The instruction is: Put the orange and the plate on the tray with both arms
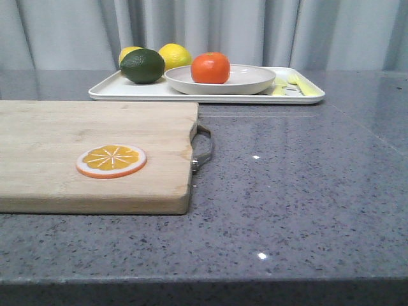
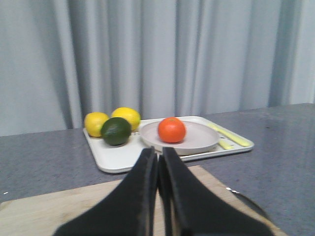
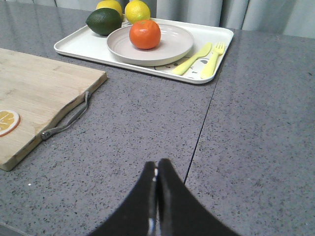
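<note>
Both claws, left gripper point(image 2: 158, 162) and right gripper point(image 3: 156, 172), are pinched shut, holding nothing. Glossy round orange point(image 1: 210, 67) sits in off-white round plate point(image 1: 255, 81), resting on rectangular white tray point(image 1: 108, 91).

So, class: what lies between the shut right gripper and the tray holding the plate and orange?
Right wrist view: only bare grey table separates the right gripper from the tray; plate and orange sit on it.
</note>
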Controlling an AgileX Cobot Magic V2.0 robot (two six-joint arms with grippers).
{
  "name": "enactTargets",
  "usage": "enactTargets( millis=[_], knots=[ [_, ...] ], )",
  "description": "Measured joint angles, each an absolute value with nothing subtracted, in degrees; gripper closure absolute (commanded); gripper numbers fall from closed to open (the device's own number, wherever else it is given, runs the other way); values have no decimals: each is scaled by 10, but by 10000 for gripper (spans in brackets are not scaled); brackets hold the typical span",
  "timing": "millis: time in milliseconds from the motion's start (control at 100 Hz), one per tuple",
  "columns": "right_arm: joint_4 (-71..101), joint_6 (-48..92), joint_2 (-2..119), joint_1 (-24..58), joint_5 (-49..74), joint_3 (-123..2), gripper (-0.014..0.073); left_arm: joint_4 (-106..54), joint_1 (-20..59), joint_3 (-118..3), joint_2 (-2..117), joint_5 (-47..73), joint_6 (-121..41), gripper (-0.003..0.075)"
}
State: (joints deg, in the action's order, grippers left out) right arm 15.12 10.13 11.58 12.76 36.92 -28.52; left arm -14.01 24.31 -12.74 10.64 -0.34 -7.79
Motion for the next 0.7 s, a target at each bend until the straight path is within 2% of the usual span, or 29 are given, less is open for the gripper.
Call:
enactTargets(
  millis=[420,700],
  knots=[
    [151,101,116,128,369,-285,633,-124,63,-17,5,-7,-78,741],
    [151,101,116,128,369,-285,633,-64,15,1,-3,38,-23,740]
  ],
)
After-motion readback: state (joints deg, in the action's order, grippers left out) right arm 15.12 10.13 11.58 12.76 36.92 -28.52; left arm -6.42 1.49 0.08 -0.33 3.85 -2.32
